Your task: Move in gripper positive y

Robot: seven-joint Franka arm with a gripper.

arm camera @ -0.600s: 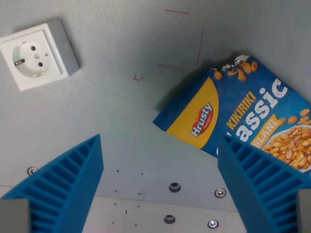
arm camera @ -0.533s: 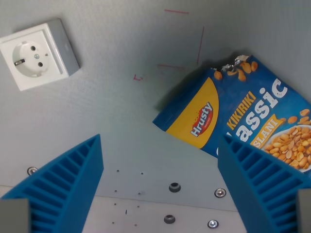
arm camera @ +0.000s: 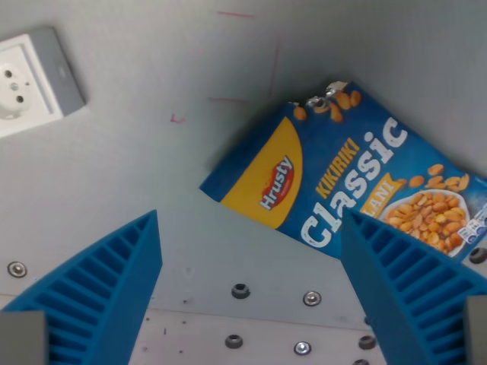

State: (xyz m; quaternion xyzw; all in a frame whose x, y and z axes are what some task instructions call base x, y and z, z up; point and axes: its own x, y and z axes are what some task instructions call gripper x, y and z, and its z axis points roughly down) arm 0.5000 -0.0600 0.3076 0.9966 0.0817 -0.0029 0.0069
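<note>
- Pincer (arm camera: 251, 293) first: we've got both ribbed blue plastic fingers (arm camera: 99, 296) poking up from the bottom corners of the wrist view, spread wide, nothing between them but bare surface.
- Under it we see the flat grey desk (arm camera: 152, 167), with a lighter strip along the bottom edge dotted with small metal screws (arm camera: 240, 290).
- Blue and yellow foil bag of Hrusty Classic peanuts (arm camera: 342, 190) lies flat on the desk, tilted, running from about the middle off towards the wrist view's right edge. Its lower right end slips behind the finger on that side, so we can't see the whole bag.
- We can read "Kikiriki" and "Classic" on it, plus a picture of peanuts near the right end. The top corner looks torn or crumpled.
- White square wall socket on a grey base (arm camera: 34, 87) sits on the desk at the wrist view's upper left, partly cut off by the frame edge, well apart from the bag.
- Thin red pen marks (arm camera: 228, 99) show on the desk between socket and bag, up near the top.
- Neither the bag nor the socket touches the pincer as far as we can tell.
</note>
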